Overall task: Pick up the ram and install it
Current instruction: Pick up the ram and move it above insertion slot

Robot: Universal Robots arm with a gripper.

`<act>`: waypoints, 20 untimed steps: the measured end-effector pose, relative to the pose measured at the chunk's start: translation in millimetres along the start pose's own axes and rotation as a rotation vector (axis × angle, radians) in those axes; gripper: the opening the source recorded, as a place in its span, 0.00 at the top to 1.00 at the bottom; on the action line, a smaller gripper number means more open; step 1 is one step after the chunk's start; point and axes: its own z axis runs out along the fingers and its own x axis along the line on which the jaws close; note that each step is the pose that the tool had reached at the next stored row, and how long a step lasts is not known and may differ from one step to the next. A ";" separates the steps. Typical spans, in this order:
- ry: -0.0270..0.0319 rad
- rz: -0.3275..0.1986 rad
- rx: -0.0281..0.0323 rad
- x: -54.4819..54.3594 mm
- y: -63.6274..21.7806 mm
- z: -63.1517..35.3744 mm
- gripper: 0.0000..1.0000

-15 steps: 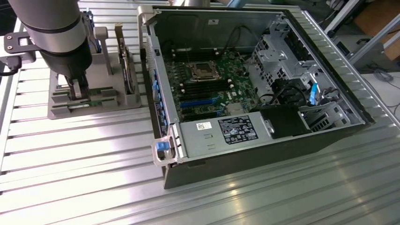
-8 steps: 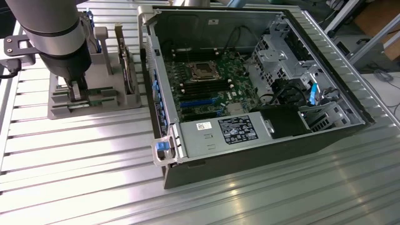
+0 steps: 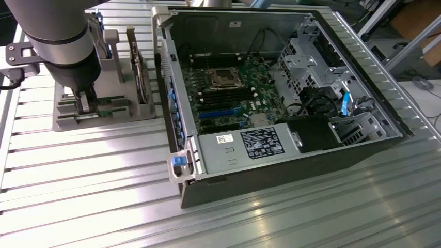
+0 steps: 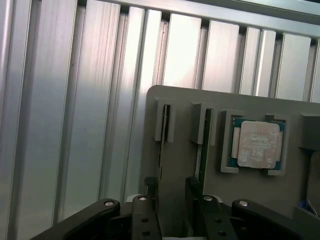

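Exterior view: the gripper (image 3: 86,103) is down in the grey holder (image 3: 65,122), which sits to the exterior view's left of the open computer case (image 3: 289,170). Wrist view: the jaws are partly open and grip nothing. The ram (image 4: 162,150) stands on edge in its holder slot, running down between the fingers (image 4: 150,210). A second stick (image 4: 202,150) sits just beside it, then the CPU chip (image 4: 257,145).
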 end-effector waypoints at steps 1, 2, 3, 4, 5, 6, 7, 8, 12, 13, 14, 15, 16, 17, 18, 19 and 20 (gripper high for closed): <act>-0.0013 0.000 0.0025 0.3 -0.3 2.1 0.64; -0.0001 0.000 0.0003 0.5 0.0 1.4 0.64; 0.0001 0.000 -0.0002 0.5 0.2 1.1 0.64; 0.0000 0.000 0.0001 0.7 0.1 1.3 0.64; 0.0002 0.000 -0.0003 0.8 0.2 1.1 0.64; 0.0001 0.000 0.0001 1.4 0.4 1.2 0.64; 0.0001 0.000 0.0002 2.5 0.7 1.5 0.64; 0.0000 0.000 0.0003 3.9 0.9 3.7 0.64; 0.0002 0.000 0.0001 6.3 1.7 7.7 0.64; 0.0008 0.000 0.0000 6.4 1.7 7.7 0.64; 0.0029 0.000 -0.0001 6.5 1.6 8.1 0.64; 0.0057 0.000 -0.0005 6.6 1.4 8.9 0.64; 0.0086 0.000 -0.0009 6.7 0.5 9.9 0.64; 0.0099 0.000 -0.0011 6.8 -0.5 10.0 0.64; 0.0106 0.000 -0.0012 7.0 -0.6 10.0 0.64; 0.0136 0.000 -0.0014 6.9 -0.7 10.0 0.64; 0.0247 0.001 -0.0031 6.9 -0.6 9.4 0.64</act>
